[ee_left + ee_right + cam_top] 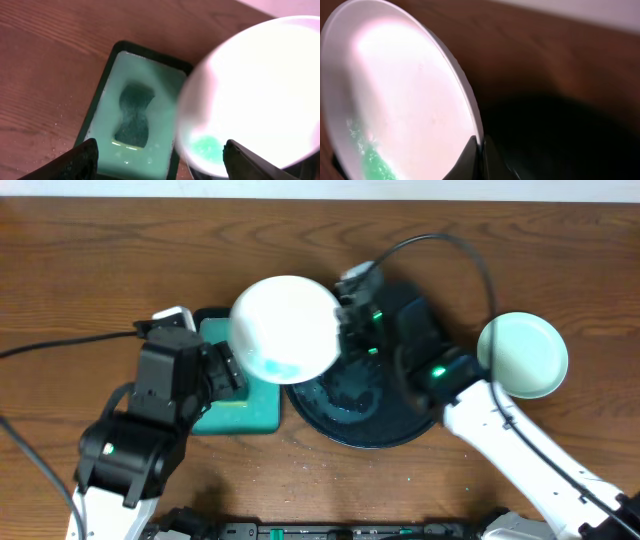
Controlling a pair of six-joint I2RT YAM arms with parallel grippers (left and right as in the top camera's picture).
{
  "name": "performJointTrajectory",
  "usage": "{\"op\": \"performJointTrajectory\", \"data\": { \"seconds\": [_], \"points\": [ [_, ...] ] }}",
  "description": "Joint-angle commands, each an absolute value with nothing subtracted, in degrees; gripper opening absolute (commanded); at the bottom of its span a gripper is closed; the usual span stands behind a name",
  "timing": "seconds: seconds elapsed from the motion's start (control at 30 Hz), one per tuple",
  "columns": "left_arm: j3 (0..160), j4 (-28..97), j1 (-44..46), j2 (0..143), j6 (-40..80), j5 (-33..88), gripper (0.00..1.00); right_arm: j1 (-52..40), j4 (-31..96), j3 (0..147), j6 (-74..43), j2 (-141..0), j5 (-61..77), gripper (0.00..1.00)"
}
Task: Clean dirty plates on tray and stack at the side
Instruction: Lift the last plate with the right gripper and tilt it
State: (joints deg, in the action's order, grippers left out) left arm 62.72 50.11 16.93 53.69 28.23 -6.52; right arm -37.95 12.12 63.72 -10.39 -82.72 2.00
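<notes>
Right gripper point(481, 156): clamped narrow on the rim of a small round white plate point(287, 328), one finger on each face. Plate held up in the air, tilted, spreading left from the pinch. Teal-blue smear point(275, 366) on the upper face, on the side away from the pinch, near the low edge. Just below and right of the pinch: large round glossy black tray point(345, 422), flat on the brown wooden table point(80, 270), wet teal film on its floor, left part hidden under the held plate in the overhead view. Further right, past the right wrist and off the black tray: second small round white plate point(522, 356), flat on the table, clean-looking face with a faint green tint.

Left gripper point(161, 149): gripping nothing, fingers point(82, 161) spread wide. Straight below: rectangular black-rimmed tray point(155, 57) full of pale teal liquid, dark hourglass-shaped sponge point(134, 116) lying mid-tray. Held plate just right of the left gripper, covering that tray's right edge in the left wrist view. Contact between plate and left fingers: cannot tell.
</notes>
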Motion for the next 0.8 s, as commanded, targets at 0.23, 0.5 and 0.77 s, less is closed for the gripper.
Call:
{"op": "performJointTrajectory", "data": {
  "seconds": [0.23, 0.5, 0.77],
  "points": [
    [63.94, 50.35, 16.69, 52.49, 27.66, -6.44, 0.81, -47.86, -6.02, 63.75, 0.75, -97.62, -18.76, 0.01],
    [63.94, 50.37, 16.69, 53.71, 27.66, -6.44, 0.8, -53.41, -13.69, 63.75, 12.93, -94.35, -31.03, 0.01],
    [63.94, 50.35, 16.69, 54.68, 27.66, -6.44, 0.81, -58.17, -23.03, 63.75, 27.27, -92.86, -42.89, 0.01]
  ]
}}
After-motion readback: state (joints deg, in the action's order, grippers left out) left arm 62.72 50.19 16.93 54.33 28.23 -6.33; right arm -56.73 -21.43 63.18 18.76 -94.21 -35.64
